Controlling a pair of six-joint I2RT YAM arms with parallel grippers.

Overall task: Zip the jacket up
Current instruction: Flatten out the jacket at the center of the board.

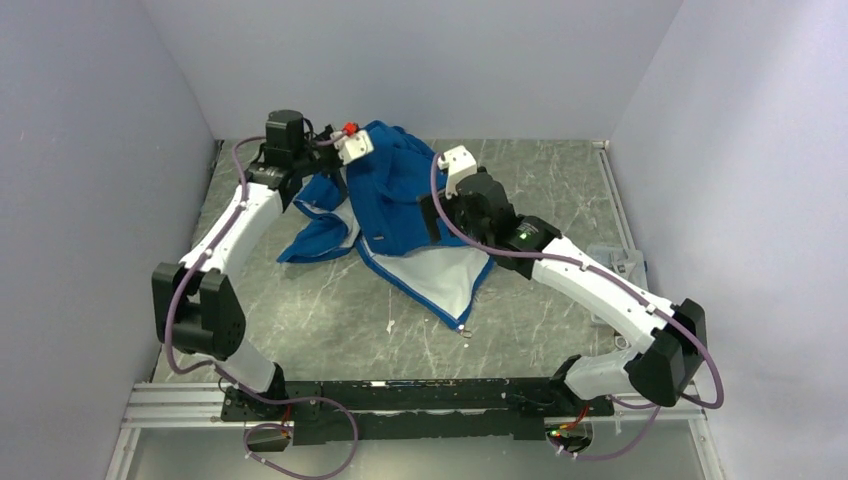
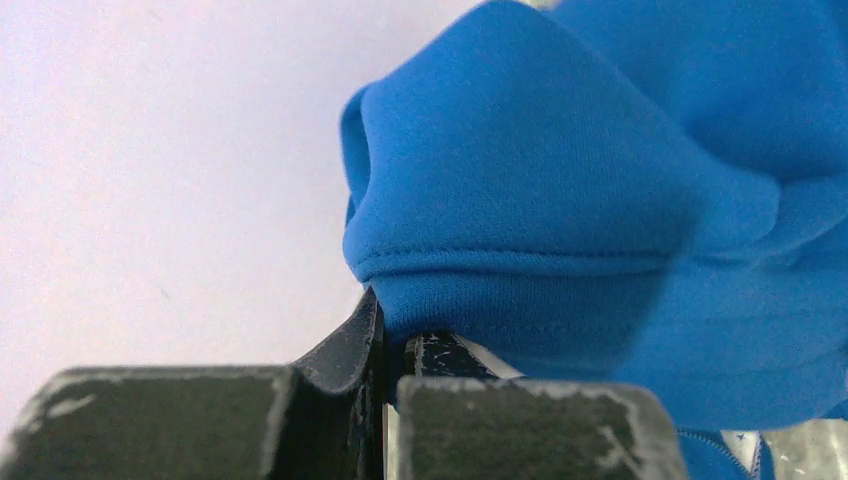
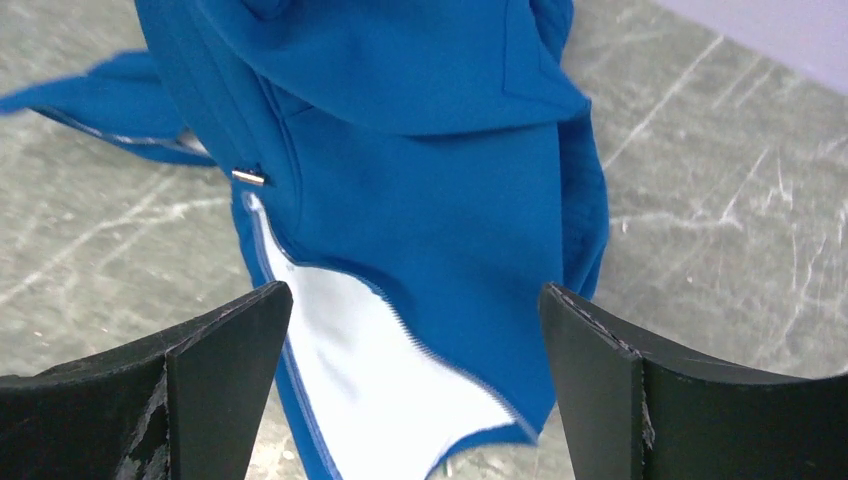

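Observation:
The bright-blue jacket (image 1: 395,195) lies crumpled at the back middle of the table, with one front panel folded open so the white lining (image 1: 440,268) shows. My left gripper (image 1: 348,158) is shut on a stitched hem of the jacket (image 2: 520,230) at its far left top and holds that part lifted; the fingertips (image 2: 365,330) pinch the fabric. My right gripper (image 1: 433,217) is open and empty, hovering over the jacket's right side. In the right wrist view the gripper (image 3: 410,335) frames the lining (image 3: 370,385), the zipper teeth along its edge, and a small metal zipper pull (image 3: 248,177).
The table is grey marbled stone (image 1: 330,320) with pale walls on three sides. A blue sleeve (image 1: 315,240) trails to the left of the jacket. A small grey fixture (image 1: 620,265) sits at the table's right edge, beside the right arm.

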